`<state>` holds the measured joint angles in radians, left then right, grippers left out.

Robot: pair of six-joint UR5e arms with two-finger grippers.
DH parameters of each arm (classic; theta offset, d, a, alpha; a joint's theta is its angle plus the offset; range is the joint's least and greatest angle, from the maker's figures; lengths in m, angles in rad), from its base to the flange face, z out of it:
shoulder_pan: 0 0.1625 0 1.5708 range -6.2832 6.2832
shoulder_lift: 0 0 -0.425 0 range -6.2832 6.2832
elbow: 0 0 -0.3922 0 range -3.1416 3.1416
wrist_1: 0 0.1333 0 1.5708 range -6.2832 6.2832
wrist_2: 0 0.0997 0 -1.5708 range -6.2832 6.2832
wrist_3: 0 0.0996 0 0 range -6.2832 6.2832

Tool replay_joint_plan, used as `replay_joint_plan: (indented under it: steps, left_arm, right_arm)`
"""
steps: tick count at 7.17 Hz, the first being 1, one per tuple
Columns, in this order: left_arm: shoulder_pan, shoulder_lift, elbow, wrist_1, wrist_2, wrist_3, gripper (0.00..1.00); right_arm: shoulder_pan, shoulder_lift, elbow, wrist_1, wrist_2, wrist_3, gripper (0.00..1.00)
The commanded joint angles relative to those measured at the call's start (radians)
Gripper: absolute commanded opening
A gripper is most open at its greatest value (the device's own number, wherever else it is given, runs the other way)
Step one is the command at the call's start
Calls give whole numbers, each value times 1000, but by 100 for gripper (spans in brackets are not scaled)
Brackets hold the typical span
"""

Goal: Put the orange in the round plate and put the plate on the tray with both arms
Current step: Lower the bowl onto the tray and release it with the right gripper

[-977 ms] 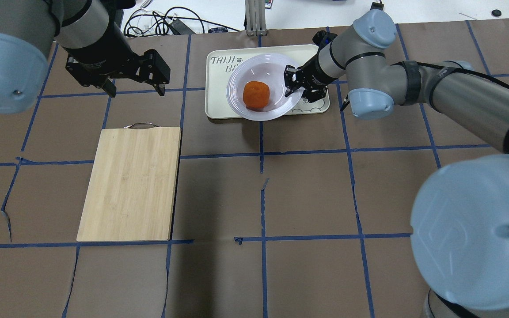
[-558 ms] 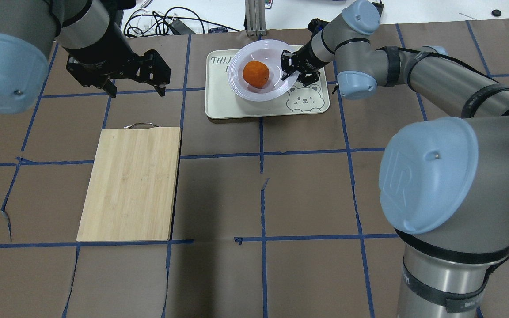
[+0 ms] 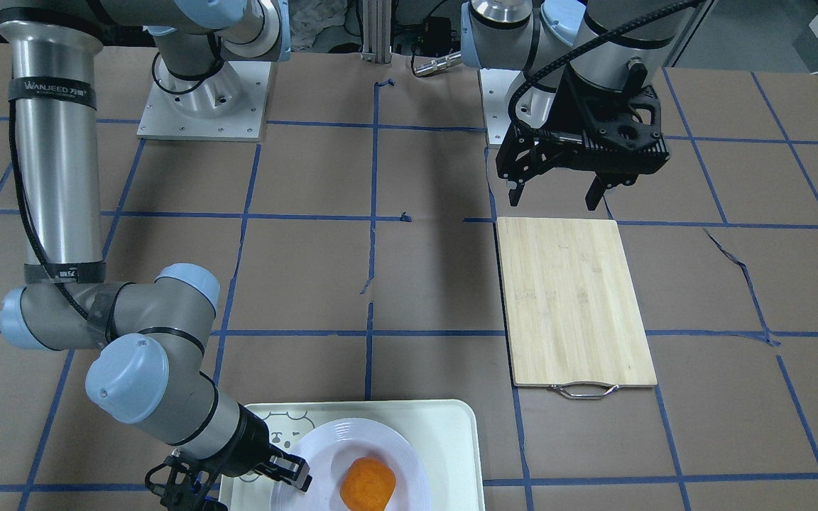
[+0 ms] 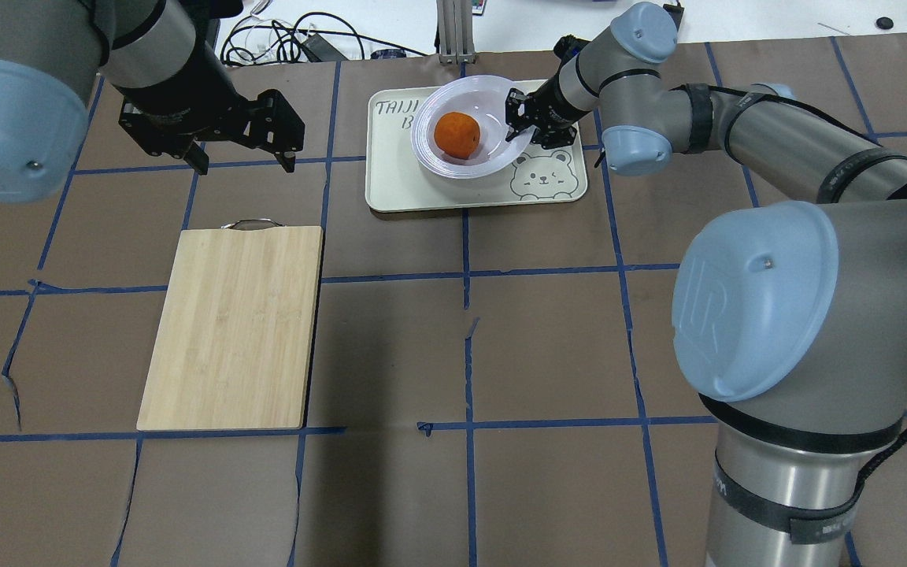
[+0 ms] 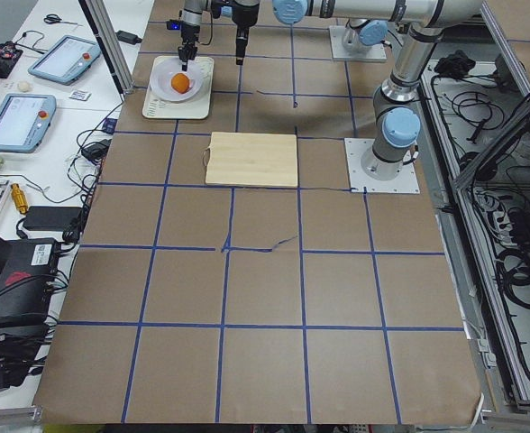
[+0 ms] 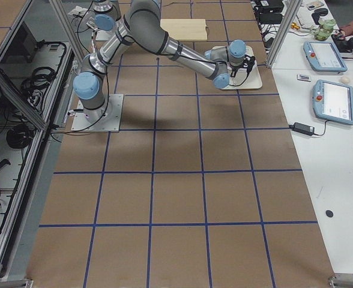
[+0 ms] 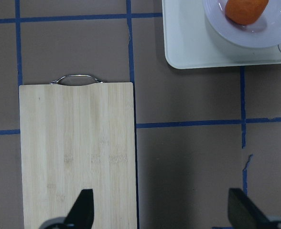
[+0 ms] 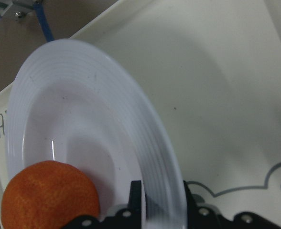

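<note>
The orange [image 4: 456,135] lies in the white round plate [image 4: 493,110]. My right gripper [image 4: 518,126] is opening on the plate's right rim and releasing it onto the cream tray [image 4: 398,185]. In the right wrist view the rim [image 8: 155,143] runs between the fingers [image 8: 136,198], with the orange [image 8: 49,195] at lower left and the plate's shadow on the tray [image 8: 226,86]. In the front-facing view the plate [image 3: 380,440] and the orange [image 3: 368,484] sit over the tray [image 3: 451,440]. My left gripper [image 4: 242,161] hangs open and empty, left of the tray.
A bamboo cutting board [image 4: 233,327] with a metal handle lies on the brown table, below the left gripper [image 7: 162,210]. A grey bear drawing [image 4: 538,175] marks the tray's near right corner. Cables [image 4: 288,39] lie beyond the table's far edge.
The right gripper carried the plate with the orange from the tray's near edge toward its far side, uncovering the bear drawing, then settled slightly. The left arm has not moved.
</note>
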<state>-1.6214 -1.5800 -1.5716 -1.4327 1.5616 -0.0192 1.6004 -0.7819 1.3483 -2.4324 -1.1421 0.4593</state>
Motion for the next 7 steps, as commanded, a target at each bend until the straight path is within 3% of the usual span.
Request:
replay_joint_plan:
  steps: [1, 3, 5, 6, 7]
  left_arm:
    - [0, 0, -2, 0, 2, -1, 100]
    - [0, 0, -2, 0, 2, -1, 100]
    - [0, 2, -2, 0, 5, -1, 100]
    - [0, 2, -2, 0, 5, 1, 100]
    - [6, 0, -1, 0, 5, 1, 100]
  right_arm:
    - [-8, -16, -27, 3, -124, -110, 100]
    - [-22, -68, -101, 201, -217, -239, 100]
    - [-16, -170, -220, 642, -266, -273, 100]
    - [-2, -222, -218, 682, -350, -369, 100]
    - [10, -296, -203, 729, -379, -426, 100]
